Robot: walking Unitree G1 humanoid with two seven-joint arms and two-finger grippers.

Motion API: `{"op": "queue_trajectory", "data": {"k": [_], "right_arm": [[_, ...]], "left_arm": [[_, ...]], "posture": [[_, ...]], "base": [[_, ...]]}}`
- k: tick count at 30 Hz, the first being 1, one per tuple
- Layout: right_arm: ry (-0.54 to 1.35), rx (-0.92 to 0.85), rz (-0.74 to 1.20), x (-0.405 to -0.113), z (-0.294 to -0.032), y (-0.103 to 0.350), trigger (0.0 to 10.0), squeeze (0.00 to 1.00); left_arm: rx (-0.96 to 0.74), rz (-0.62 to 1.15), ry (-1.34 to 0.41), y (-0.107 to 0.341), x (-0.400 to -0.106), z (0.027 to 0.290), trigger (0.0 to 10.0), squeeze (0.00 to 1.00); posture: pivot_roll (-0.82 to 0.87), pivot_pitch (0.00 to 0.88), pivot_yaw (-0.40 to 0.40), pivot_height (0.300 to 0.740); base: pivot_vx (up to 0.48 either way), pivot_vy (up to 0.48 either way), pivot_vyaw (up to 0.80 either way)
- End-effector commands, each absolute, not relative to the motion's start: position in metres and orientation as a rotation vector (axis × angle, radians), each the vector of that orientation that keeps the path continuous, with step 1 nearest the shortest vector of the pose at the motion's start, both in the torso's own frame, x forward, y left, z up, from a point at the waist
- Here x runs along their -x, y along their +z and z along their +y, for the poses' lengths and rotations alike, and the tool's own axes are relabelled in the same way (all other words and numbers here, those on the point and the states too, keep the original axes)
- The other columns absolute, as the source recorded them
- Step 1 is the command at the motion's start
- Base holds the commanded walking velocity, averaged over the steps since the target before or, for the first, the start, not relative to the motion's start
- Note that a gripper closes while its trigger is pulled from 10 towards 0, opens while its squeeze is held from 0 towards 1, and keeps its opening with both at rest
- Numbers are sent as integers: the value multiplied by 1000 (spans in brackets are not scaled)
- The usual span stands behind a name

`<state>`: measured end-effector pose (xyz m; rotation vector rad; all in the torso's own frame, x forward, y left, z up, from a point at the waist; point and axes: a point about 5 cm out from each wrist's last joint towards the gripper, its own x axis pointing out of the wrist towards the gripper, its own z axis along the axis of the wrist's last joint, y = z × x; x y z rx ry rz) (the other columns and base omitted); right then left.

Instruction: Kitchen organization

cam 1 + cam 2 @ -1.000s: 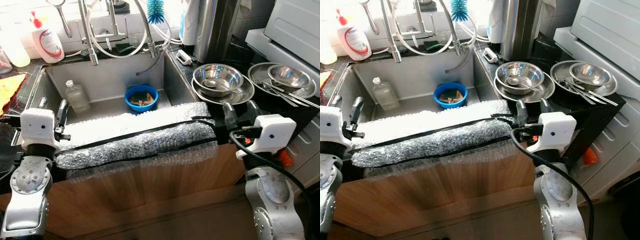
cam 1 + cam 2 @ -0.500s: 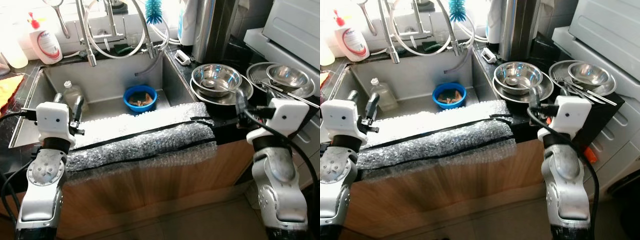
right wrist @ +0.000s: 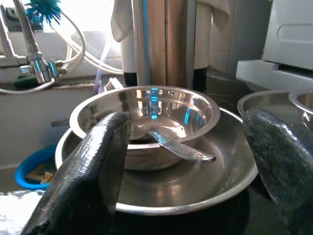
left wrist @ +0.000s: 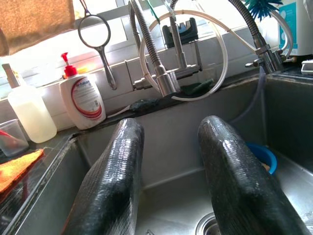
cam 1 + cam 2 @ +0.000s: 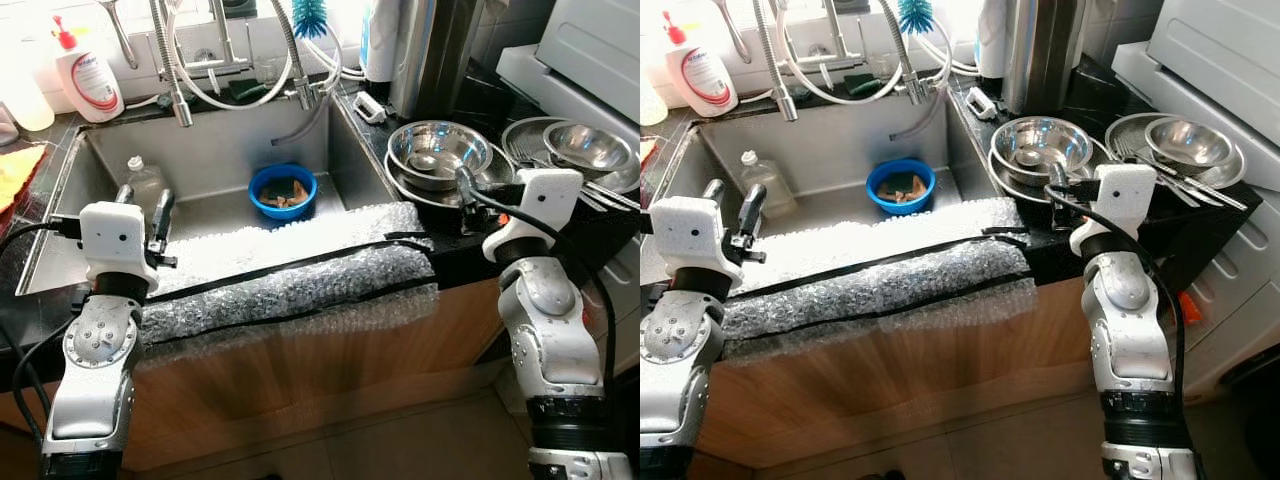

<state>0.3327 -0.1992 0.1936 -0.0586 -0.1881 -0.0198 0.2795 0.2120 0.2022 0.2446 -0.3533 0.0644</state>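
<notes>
Moved mostly level since a second ago: both arms, already up over the padded sink edge. Left end effector point(image 5: 141, 200) held above the sink point(image 5: 110, 160), fingers point(image 4: 113, 186) parted with nothing between them, pointed toward the faucet point(image 4: 166, 68) and the back wall. Right end effector point(image 3: 186, 161) reached out just short of the stacked metal bowl point(image 5: 436, 150) and plate point(image 5: 480, 192) on the dark tabletop point(image 5: 470, 250), fingers spread wide to either side of the stack, holding nothing, not seen touching it. Inside that bowl, a spoon point(image 3: 178, 145) lying with its handle over the rim toward the plate. Farther right, a second bowl point(image 5: 583, 146) on another plate, with forks point(image 5: 540, 160) laid across. Down in the sink, a blue bowl point(image 5: 283, 190) with scraps in it near the middle, and a clear plastic bottle point(image 5: 143, 178) standing near the left wall. Along the near sink edge, a strip of bubble wrap point(image 5: 290, 270) taped with black bands. Behind the sink, a soap dispenser point(image 5: 88, 70) with a red pump, a pale bottle point(image 4: 28, 112) beside it, a blue brush point(image 5: 309, 14) and a tall steel canister point(image 5: 425, 50).
</notes>
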Motion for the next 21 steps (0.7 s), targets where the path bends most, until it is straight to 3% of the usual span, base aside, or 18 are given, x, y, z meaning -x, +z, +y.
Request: {"op": "queue_trajectory", "data": {"k": [1, 11, 12, 14, 15, 16, 17, 18, 19, 20, 21], "right_arm": [[-18, 67, -192, -335, -201, 195, 10000, 0], [-26, 70, -178, -345, -197, 196, 10000, 0], [-27, 70, -178, -346, -196, 196, 8863, 0], [-28, 71, -180, -347, -196, 197, 8863, 0], [-26, 71, -180, -347, -195, 198, 5843, 0], [-23, 70, -177, -349, -194, 198, 4902, 0], [-23, 70, -177, -349, -194, 198, 4902, 0], [-20, 70, -170, -350, -193, 197, 3725, 0], [-20, 70, -170, -350, -193, 197, 3725, 0], [-23, 73, -159, -351, -194, 195, 0, 0], [-27, 75, -148, -352, -194, 194, 0, 0]], "left_arm": [[-248, -363, 74, 207, -279, 213, 10000, 0], [-238, -360, 65, 206, -279, 209, 10000, 0], [-237, -360, 67, 206, -279, 210, 10000, 0], [-238, -361, 70, 207, -279, 211, 10000, 0], [-237, -361, 72, 207, -279, 211, 10000, 0], [-238, -359, 74, 207, -278, 212, 10000, 0], [-238, -359, 74, 207, -278, 212, 10000, 0], [-238, -357, 74, 206, -278, 212, 10000, 0], [-238, -357, 74, 206, -278, 212, 10000, 0], [-237, -356, 74, 206, -278, 211, 10000, 0], [-236, -356, 74, 205, -278, 211, 10000, 0]], "posture": [[-68, 118, 70, 740], [-65, 117, 69, 740], [-60, 117, 67, 740], [-59, 117, 67, 740], [-60, 116, 67, 740], [-59, 117, 66, 740], [-59, 117, 66, 740], [-59, 117, 66, 740], [-59, 117, 66, 740], [-59, 116, 64, 740], [-58, 116, 64, 740]], "base": [[0, 0, 0], [0, 0, 0], [0, 0, 0], [0, 0, 0], [0, 0, 0], [0, 0, 0], [0, 0, 0], [0, 0, 0], [0, 0, 0], [0, 0, 0], [0, 0, 0]]}}
